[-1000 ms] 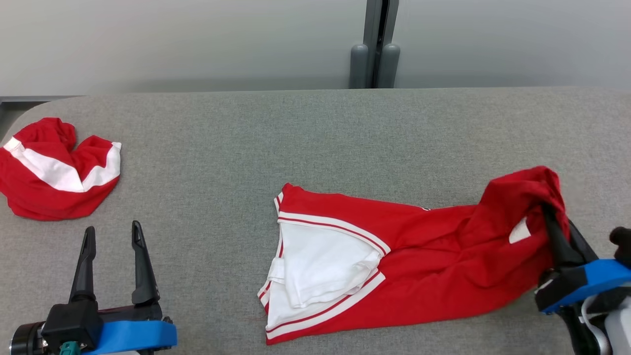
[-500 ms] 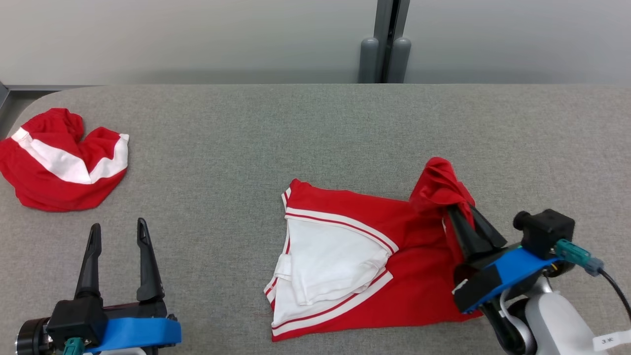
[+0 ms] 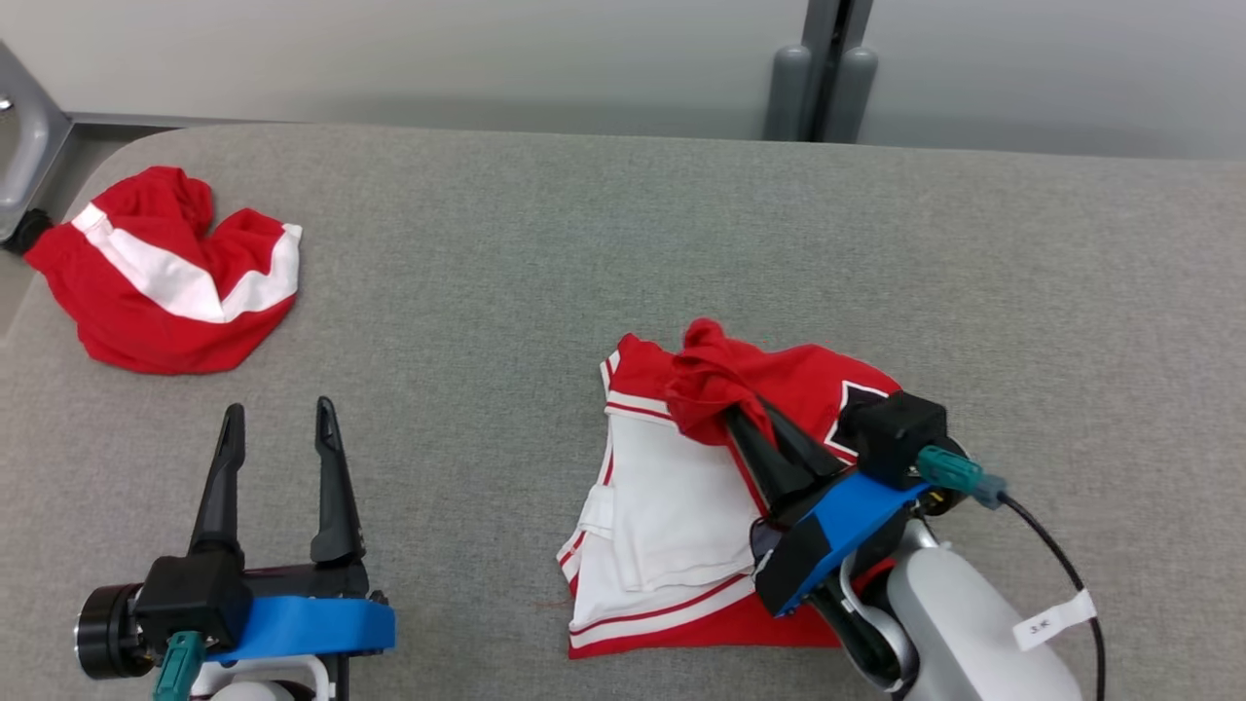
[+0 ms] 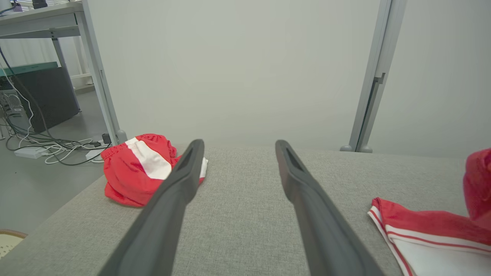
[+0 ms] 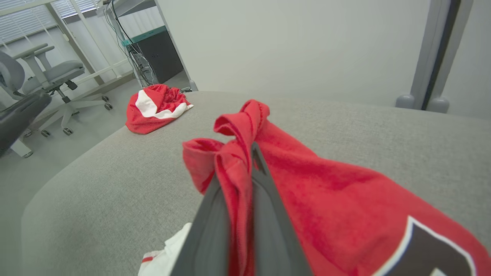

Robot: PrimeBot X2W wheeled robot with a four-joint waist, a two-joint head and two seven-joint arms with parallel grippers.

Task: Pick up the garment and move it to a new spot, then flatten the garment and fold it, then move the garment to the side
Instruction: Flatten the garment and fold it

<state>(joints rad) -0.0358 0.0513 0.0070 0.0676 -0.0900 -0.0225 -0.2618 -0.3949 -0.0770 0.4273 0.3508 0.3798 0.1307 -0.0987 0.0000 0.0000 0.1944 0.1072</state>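
Pinches a bunched red edge of the garment (image 3: 672,497) in the right tool (image 3: 750,419), fingers drawn narrow, cloth squeezed between them and tips buried in the folds. Holds that bunch raised above the rest of the garment, over the upper edge of the white panel (image 3: 662,526) trimmed with red and white stripes. Drapes red cloth back from the fingers toward the right wrist, doubled over the lower layer. Shows a black patch (image 3: 855,399) edged in white on the red cloth, just beside the dark camera block (image 3: 891,438) on that wrist. Rests the remainder of the garment flat on the grey tabletop (image 3: 584,243), right of the middle in the head view, white panel to the left and a red hem along the near edge.

Carries the left tool (image 3: 279,411) at the lower left of the head view, wide, two dark fingers well apart with bare tabletop showing between them. Touching the surface or just above it: cannot tell.

Sets a second red and white garment (image 3: 175,282), crumpled, at the far left corner of the tabletop, well apart from both tools. Backs the tabletop with a pale wall (image 3: 438,49) and a grey post (image 3: 827,78).
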